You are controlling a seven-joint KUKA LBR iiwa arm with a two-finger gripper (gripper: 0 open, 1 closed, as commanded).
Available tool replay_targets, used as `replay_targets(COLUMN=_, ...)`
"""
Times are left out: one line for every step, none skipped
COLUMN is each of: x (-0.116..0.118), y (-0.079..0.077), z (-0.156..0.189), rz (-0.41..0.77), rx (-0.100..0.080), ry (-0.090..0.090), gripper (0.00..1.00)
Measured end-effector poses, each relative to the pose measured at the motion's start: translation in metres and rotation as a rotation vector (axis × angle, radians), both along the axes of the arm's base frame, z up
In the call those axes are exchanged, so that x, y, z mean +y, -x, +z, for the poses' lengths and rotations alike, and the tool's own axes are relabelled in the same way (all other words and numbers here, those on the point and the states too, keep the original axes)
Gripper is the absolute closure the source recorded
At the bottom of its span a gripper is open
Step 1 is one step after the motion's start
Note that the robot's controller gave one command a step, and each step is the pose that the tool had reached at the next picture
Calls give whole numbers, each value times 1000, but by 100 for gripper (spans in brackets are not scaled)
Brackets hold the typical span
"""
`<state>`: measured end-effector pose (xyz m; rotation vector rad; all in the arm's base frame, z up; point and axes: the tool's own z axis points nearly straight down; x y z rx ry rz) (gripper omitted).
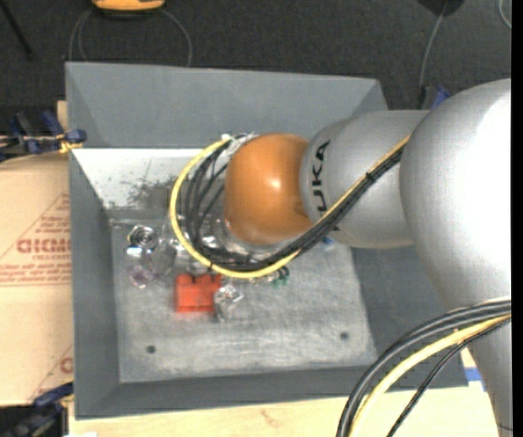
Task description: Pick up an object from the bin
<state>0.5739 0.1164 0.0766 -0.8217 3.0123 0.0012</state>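
I have the arm reaching into the bin from the right, its orange cover hanging over the floor's middle, toward the back wall. The gripper sits beneath that cover, and I cannot tell whether it is released or clenched. Nearest to it, just toward the front, lies a red block with a small metal piece touching its right side. A little heap of clear, silvery things lies toward the left wall.

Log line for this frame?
wrist: in bin | nearest: red block, metal piece | left: clear bits | grasp: hidden
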Motion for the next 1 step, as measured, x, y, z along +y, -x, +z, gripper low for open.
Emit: replay_targets(x=-62, y=19, z=149, rz=421, rx=8, ry=11, gripper=100)
